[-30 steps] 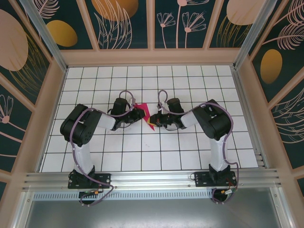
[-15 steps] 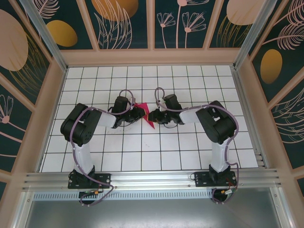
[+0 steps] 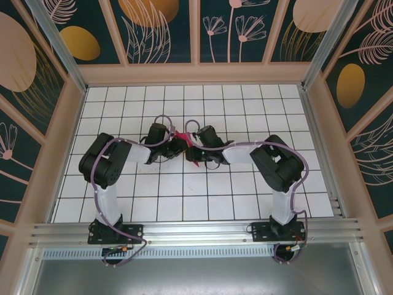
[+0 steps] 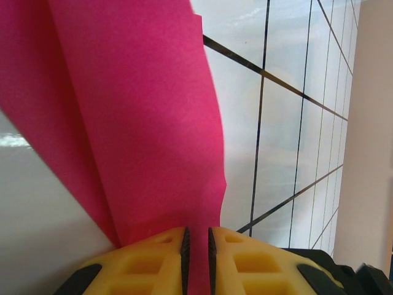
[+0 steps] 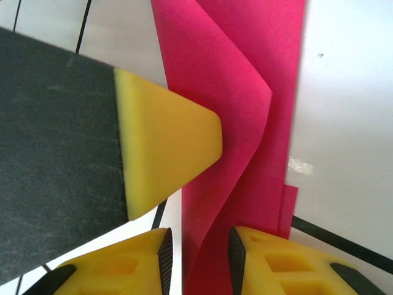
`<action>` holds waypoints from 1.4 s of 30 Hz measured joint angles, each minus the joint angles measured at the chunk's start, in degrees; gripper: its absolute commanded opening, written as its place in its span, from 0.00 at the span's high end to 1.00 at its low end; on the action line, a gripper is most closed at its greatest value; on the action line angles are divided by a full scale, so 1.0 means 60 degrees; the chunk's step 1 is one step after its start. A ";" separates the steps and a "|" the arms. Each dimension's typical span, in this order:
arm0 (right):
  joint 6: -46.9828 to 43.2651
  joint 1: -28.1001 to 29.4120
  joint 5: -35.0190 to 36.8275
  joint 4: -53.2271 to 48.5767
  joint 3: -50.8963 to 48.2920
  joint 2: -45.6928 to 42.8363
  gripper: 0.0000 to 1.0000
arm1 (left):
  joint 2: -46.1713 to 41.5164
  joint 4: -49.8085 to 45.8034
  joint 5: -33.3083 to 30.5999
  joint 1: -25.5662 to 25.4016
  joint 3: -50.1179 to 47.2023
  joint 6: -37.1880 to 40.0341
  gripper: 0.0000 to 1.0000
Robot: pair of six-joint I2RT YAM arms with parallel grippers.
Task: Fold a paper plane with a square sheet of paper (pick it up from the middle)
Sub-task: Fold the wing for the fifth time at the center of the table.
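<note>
Two tools meet nose to nose a little behind the middle of the white gridded counter (image 3: 184, 196), the left tool (image 3: 178, 145) reaching in from the left and the right tool (image 3: 194, 151) from the right, their tips nearly touching; from above, the pink paper (image 3: 182, 136) between them is mostly hidden, showing as a small sliver behind the tips and another small point just in front of them. Seen from the left wrist, the left tool (image 4: 196, 238) is part shut over the pink paper (image 4: 141, 123), its yellow pads (image 4: 153, 252) drawn to a thin slot with the sheet showing through it; the paper runs away from the slot as a long folded strip with layered edges, the counter's grid lines showing to its right. Seen from the right wrist, the right tool (image 5: 199, 249) stands released, its yellow pads (image 5: 264, 252) apart on either side of the pink paper (image 5: 245, 92), a sliver of white showing between the left-hand pad and the sheet's edge; whether the other pad touches the paper I cannot tell; the sheet lies in layers with a raised crease along its length; a dark finger (image 5: 166, 135) with a yellow wedge tip, belonging to the left tool, points in from the left with its tip over the paper.
</note>
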 measured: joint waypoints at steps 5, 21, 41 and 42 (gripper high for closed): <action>-0.0448 0.0463 0.1206 0.0066 -0.0117 -0.0135 0.63 | 0.0018 -0.0164 0.0004 0.0007 0.0098 -0.0044 0.81; -0.1129 0.1355 0.3468 0.0168 -0.0426 -0.0350 0.59 | 0.0091 -0.0470 0.0033 0.0011 0.0306 -0.0117 0.81; -0.2342 0.1643 0.4619 0.0623 -0.0820 -0.0321 0.90 | 0.0182 -0.0798 0.0222 0.0062 0.0539 -0.0113 0.81; -0.2339 0.1628 0.4594 0.0630 -0.0820 -0.0321 0.93 | 0.0182 -0.0809 0.0226 0.0062 0.0546 -0.0113 0.81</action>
